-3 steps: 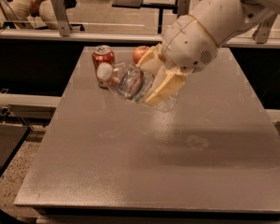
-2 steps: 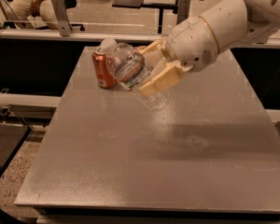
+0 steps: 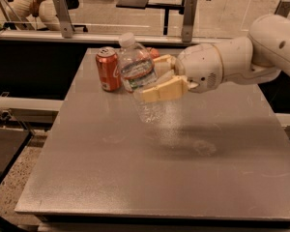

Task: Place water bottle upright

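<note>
The water bottle (image 3: 137,74) is clear ribbed plastic with a white cap and a red-edged label band. It hangs above the grey table (image 3: 135,178), nearly upright, cap up and leaning slightly left. My gripper (image 3: 157,79) comes in from the right on a white arm and is shut on the bottle's middle, with cream fingers (image 3: 164,91) around it. The bottle's base is off the table top. An orange-red soda can (image 3: 108,68) stands upright just left of the bottle.
A small reddish object (image 3: 153,52) shows behind the bottle, mostly hidden. A railing with metal posts (image 3: 62,14) runs behind the table's far edge. Floor lies below the table's left side.
The gripper has turned the bottle from lying tilted with its cap to the left to nearly upright, and the arm has swung lower and to the right.
</note>
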Motion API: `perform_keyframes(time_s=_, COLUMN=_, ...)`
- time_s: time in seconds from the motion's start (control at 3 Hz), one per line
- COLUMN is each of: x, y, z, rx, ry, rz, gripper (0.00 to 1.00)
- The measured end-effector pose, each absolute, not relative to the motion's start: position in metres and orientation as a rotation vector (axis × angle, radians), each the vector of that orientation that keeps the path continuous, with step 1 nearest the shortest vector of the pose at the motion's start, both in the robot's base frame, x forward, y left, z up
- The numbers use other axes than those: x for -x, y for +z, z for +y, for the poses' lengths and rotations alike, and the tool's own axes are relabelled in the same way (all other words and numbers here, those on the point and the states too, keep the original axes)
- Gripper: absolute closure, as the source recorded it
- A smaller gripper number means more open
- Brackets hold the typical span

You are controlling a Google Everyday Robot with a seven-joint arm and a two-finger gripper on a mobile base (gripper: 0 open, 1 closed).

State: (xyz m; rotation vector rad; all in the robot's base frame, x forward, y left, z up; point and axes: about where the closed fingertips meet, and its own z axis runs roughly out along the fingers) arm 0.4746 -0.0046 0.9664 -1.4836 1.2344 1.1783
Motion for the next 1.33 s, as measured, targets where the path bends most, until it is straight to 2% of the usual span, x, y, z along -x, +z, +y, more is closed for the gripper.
perform_keyframes(time_s=0.33, x=-0.475, y=0.953, z=-0.005, rx=1.388, ry=1.233, rz=1.185, gripper=1.00)
perform_keyframes(time_s=1.33, x=-0.473, y=0.914, z=-0.003, rx=1.300, ry=1.225, rz=1.108, gripper=1.00)
